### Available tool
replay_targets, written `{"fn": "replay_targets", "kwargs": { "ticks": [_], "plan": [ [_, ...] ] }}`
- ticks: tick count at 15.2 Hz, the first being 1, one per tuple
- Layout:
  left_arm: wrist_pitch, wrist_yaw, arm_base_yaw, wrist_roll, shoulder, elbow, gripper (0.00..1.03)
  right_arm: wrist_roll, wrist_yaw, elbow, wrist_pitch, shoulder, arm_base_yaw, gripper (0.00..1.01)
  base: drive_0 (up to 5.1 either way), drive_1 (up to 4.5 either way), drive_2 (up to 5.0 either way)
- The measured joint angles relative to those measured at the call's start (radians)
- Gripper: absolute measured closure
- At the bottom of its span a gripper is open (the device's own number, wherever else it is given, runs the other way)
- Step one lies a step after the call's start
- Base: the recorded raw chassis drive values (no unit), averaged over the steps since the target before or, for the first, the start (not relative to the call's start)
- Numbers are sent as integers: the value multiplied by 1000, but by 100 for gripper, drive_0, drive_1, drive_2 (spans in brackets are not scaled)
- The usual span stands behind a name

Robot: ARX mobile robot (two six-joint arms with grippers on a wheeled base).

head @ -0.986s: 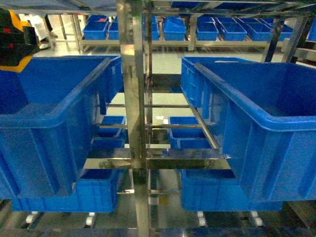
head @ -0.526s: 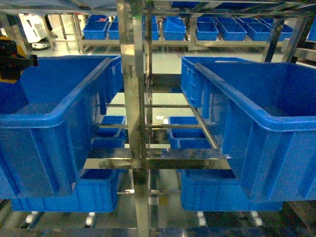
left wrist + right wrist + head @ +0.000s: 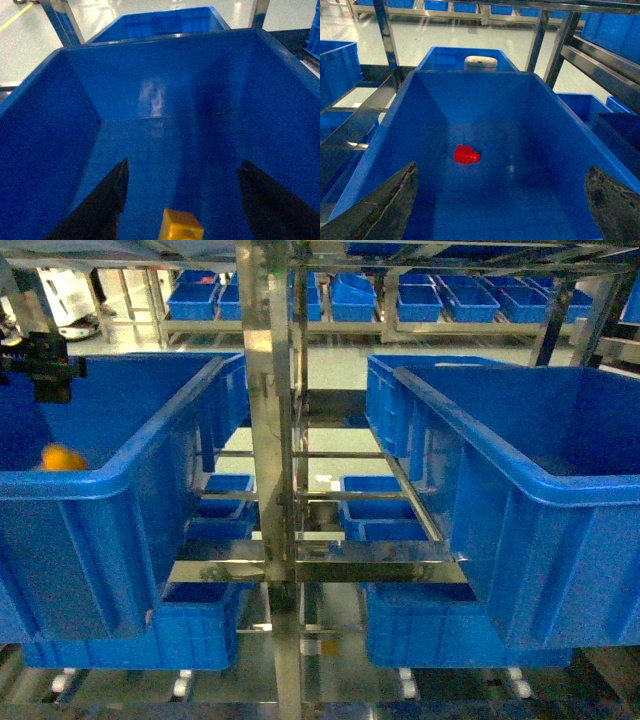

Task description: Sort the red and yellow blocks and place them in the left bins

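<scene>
The yellow block (image 3: 181, 226) is loose low inside the left bin (image 3: 75, 47), between my left gripper's (image 3: 185, 162) two black fingers and touching neither; the gripper is open. In the head view the same yellow block (image 3: 62, 457) shows below my left gripper (image 3: 48, 375), inside the left bin (image 3: 130, 472). The red block (image 3: 466, 154) lies on its side on the floor of another blue bin (image 3: 385, 145), ahead of my right gripper (image 3: 502, 167), which is wide open and holds nothing. My right gripper is out of the head view.
A steel rack post (image 3: 268, 440) stands between the left bin and a large blue bin on the right (image 3: 520, 470). Smaller blue bins (image 3: 375, 498) sit on lower shelves, more on far shelves (image 3: 350, 300). A white round object (image 3: 480, 62) sits behind the red block's bin.
My left gripper came down and right over the left bin with the yellow block, then let it go; the block now sits lower in the bin, apart from the fingers.
</scene>
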Motion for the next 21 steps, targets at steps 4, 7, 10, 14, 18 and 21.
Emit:
{"fn": "replay_targets", "kwargs": {
  "ticks": [4,7,10,14,18,21],
  "plan": [
    [28,66,-11,-40,-167,-179,6,0,0,0,0,0,0,3,0,0,0],
    [43,122,-12,-60,-298,-314,5,0,0,0,0,0,0,3,0,0,0],
    [32,159,-35,-111,-430,-402,5,0,-1,0,0,0,0,3,0,0,0],
    [26,159,-34,-119,-423,-398,5,0,0,0,0,0,0,3,0,0,0],
    [25,160,-34,-119,-423,-398,5,0,0,0,0,0,0,3,0,0,0],
    [267,115,-40,-119,-410,-469,17,18,-19,-61,196,0,12,14,0,0,0]
  ]
}}
